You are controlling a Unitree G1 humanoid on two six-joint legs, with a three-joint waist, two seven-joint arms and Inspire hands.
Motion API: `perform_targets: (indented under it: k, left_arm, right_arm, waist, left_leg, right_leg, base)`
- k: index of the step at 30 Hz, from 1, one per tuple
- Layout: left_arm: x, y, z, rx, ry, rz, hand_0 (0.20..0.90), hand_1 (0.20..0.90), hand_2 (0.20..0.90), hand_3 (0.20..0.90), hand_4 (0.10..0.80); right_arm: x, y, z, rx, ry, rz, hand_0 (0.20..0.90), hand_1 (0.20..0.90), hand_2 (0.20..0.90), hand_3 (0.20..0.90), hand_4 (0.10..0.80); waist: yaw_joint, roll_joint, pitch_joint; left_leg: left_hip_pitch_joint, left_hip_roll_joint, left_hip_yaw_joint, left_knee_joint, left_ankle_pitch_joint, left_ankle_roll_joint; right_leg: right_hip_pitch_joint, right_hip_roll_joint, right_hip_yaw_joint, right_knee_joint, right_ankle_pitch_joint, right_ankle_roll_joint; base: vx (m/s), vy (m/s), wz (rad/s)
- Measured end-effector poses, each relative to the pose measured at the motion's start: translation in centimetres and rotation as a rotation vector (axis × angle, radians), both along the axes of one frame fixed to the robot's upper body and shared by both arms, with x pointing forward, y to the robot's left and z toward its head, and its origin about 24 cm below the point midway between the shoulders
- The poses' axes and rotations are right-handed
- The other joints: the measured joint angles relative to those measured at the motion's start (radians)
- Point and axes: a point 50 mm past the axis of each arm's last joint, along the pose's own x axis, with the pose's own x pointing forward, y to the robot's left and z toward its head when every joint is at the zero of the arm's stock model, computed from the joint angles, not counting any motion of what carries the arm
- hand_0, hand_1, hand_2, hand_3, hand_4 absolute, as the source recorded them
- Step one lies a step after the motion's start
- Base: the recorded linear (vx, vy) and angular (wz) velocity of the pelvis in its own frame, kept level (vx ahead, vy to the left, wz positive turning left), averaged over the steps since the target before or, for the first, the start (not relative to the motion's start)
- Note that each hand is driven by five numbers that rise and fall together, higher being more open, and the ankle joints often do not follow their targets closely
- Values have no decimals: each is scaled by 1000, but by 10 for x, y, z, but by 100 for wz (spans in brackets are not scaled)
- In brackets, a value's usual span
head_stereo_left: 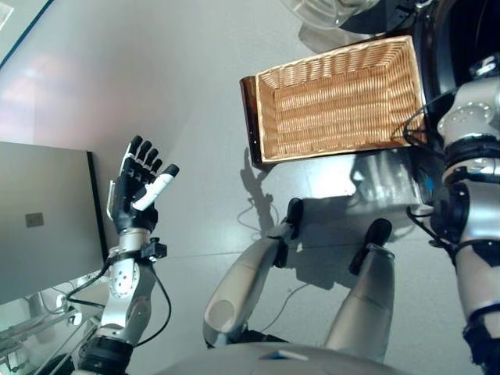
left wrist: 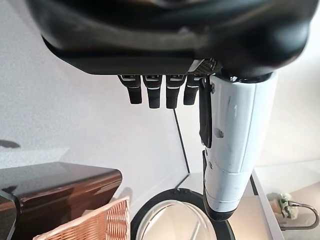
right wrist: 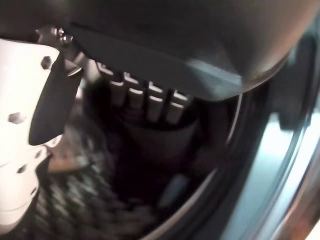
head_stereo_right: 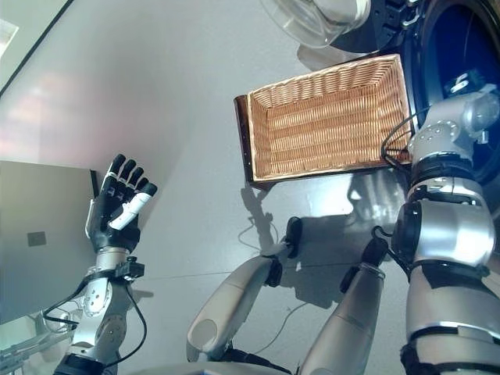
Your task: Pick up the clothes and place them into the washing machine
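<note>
The shallow wicker basket (head_stereo_left: 340, 98) rests on the low dark brown box (head_stereo_left: 248, 101) and holds no clothes. My right arm reaches past its right end into the dark drum of the washing machine (head_stereo_right: 461, 47). In the right wrist view my right hand (right wrist: 150, 102) is inside the drum with its fingers relaxed and open. Dark cloth with a checked pattern (right wrist: 75, 200) lies just past them in the drum. My left hand (head_stereo_left: 137, 191) is raised at the left, open and empty, far from the basket.
The machine's round glass door (head_stereo_right: 312, 16) stands open behind the basket. A grey cabinet (head_stereo_left: 39, 219) stands at the left beside my left arm. Pale floor lies between the cabinet and the basket.
</note>
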Motion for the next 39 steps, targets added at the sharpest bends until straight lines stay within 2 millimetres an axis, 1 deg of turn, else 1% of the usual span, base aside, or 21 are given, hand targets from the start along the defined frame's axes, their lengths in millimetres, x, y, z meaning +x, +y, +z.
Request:
perform_targets:
  k: [1, 2, 3, 5, 7, 10, 14, 15, 18, 20, 22, 24, 26, 27, 29, 31, 33, 35, 37, 39]
  left_arm:
    - [0, 0, 0, -2, 1, 4, 900, 900, 900, 900, 800]
    - [1, 0, 1, -3, -4, 4, 900, 900, 900, 900, 800]
    - [1, 2, 3, 3, -12, 10, 900, 900, 900, 900, 800]
    - [0, 7, 5, 1, -17, 42, 900, 900, 900, 900, 800]
    - [0, 9, 6, -2, -20, 56, 900, 900, 900, 900, 800]
    - [0, 12, 7, -1, -24, 70, 900, 900, 900, 900, 800]
    - [0, 13, 8, -2, -25, 79, 900, 900, 900, 900, 800]
    - [0, 13, 8, -2, -25, 81, 900, 900, 900, 900, 800]
    - [2, 13, 8, -3, -27, 82, 900, 900, 900, 900, 800]
    - [1, 15, 6, 4, -16, 90, 900, 900, 900, 900, 800]
    - [2, 15, 4, 9, -5, 85, 900, 900, 900, 900, 800]
    - [2, 15, 3, 15, 1, 82, 900, 900, 900, 900, 800]
    - [1, 15, 0, 17, 10, 79, 900, 900, 900, 900, 800]
    - [1, 15, -1, 17, 14, 79, 900, 900, 900, 900, 800]
    - [1, 15, -1, 18, 13, 76, 900, 900, 900, 900, 800]
    - [1, 14, 0, 19, 10, 72, 900, 900, 900, 900, 800]
    - [2, 15, 0, 18, 10, 76, 900, 900, 900, 900, 800]
    - [2, 15, -1, 14, 15, 83, 900, 900, 900, 900, 800]
    - [6, 13, -2, 13, 18, 82, 900, 900, 900, 900, 800]
    - [9, 11, -3, 12, 22, 79, 900, 900, 900, 900, 800]
  right_arm:
    - [4, 3, -8, -155, 253, -34, 900, 900, 900, 900, 800]
    - [5, 4, -14, -245, 379, -45, 900, 900, 900, 900, 800]
    - [7, 5, -20, -400, 565, -50, 900, 900, 900, 900, 800]
    - [7, 5, -18, -481, 650, -71, 900, 900, 900, 900, 800]
    - [8, 6, -16, -536, 676, -80, 900, 900, 900, 900, 800]
    - [8, 7, -15, -548, 678, -80, 900, 900, 900, 900, 800]
    - [10, 9, -16, -535, 671, -44, 900, 900, 900, 900, 800]
    - [12, 11, -17, -508, 653, -18, 900, 900, 900, 900, 800]
    - [17, 19, -19, -473, 604, 37, 900, 900, 900, 900, 800]
    - [23, 31, -24, -434, 553, 100, 900, 900, 900, 900, 800]
    - [33, 51, -32, -390, 514, 188, 900, 900, 900, 900, 800]
    - [39, 67, -38, -385, 487, 238, 900, 900, 900, 900, 800]
    - [44, 81, -41, -373, 462, 279, 900, 900, 900, 900, 800]
    - [46, 88, -42, -358, 416, 308, 900, 900, 900, 900, 800]
    - [47, 93, -44, -336, 383, 332, 900, 900, 900, 900, 800]
    - [46, 90, -44, -261, 333, 343, 900, 900, 900, 900, 800]
    - [45, 86, -41, -210, 274, 340, 900, 900, 900, 900, 800]
    - [45, 86, -39, -193, 235, 345, 900, 900, 900, 900, 800]
    - [43, 86, -37, -146, 160, 360, 900, 900, 900, 900, 800]
    - [42, 88, -40, -127, 111, 371, 900, 900, 900, 900, 800]
  waist:
    - [-7, -1, 0]
    - [-12, -1, 1]
    - [-19, -2, 1]
    - [-28, -2, 1]
    - [-29, -3, 2]
    - [-29, -11, 0]
    - [-29, -44, 0]
    - [-31, -55, -1]
    - [-37, -64, 0]
    - [-51, -77, -3]
    - [-57, -87, -4]
    - [-56, -89, -4]
    - [-51, -89, -6]
    - [-50, -89, -6]
    - [-45, -88, -7]
    - [-18, -88, -15]
    - [3, -87, -18]
    - [8, -87, -18]
    - [28, -87, -17]
    - [37, -88, -16]
  left_leg:
    - [0, 0, 1, 0, 2, 0]
    - [-1, 1, 0, 0, 3, 0]
    - [-4, 1, -1, -4, 5, -2]
    - [-5, 1, -2, -19, 17, -3]
    - [-6, 3, -1, -22, 20, -2]
    - [-6, 3, -2, -29, 25, -1]
    - [-7, 2, -1, -40, 30, 3]
    - [-7, 2, 0, -43, 30, 3]
    - [-3, 5, -4, -45, 31, 4]
    - [1, 5, -5, -44, 30, 5]
    - [17, 12, -2, -45, 29, 5]
    - [26, 21, -2, -46, 29, 2]
    - [28, 23, -5, -48, 28, -3]
    - [25, 23, -12, -49, 30, -9]
    - [15, 22, -26, -49, 34, -17]
    - [-18, 23, -51, -46, 40, -27]
    - [-62, 19, -73, -28, 48, -37]
    - [-94, 18, -83, -10, 51, -42]
    - [-116, 18, -102, 6, 53, -48]
    - [-115, 19, -113, 7, 54, -52]
  right_leg:
    - [0, 2, -3, 0, 2, 0]
    - [0, 2, -3, 0, 3, 0]
    - [-3, 2, -3, -7, 3, 0]
    - [-7, 4, -3, -17, 10, 5]
    - [-5, 8, -3, -27, 17, 8]
    - [-6, 8, -3, -31, 20, 6]
    - [-5, 9, -6, -48, 32, 6]
    - [-4, 9, -6, -50, 34, 7]
    - [10, 11, -17, -63, 39, 8]
    - [15, 11, -18, -66, 39, 8]
    - [34, 19, -18, -79, 45, 5]
    - [49, 28, -22, -91, 47, 3]
    - [51, 30, -25, -91, 46, 3]
    - [49, 29, -32, -83, 44, 1]
    - [43, 26, -45, -75, 36, -7]
    - [13, 23, -64, -51, 24, -19]
    - [-24, 13, -80, -18, 6, -31]
    - [-47, 0, -104, 20, -11, -38]
    - [-62, -6, -120, 52, -32, -48]
    - [-58, -6, -131, 63, -42, -52]
  base:
    - [-25, -15, 3]
    - [0, 0, 0]
    - [14, -19, 4]
    - [5, -10, 2]
    - [3, -9, -2]
    - [0, 0, 0]
    - [0, 2, -1]
    - [0, 0, 0]
    - [-2, 0, 1]
    - [-9, -1, -2]
    - [-26, -15, -13]
    - [-34, -27, -8]
    - [-61, -51, 2]
    - [-81, -79, 8]
    - [-58, -65, 21]
    - [-42, -78, 32]
    - [-22, -68, 41]
    - [26, -26, 50]
    - [67, -18, 41]
    - [44, -1, 17]
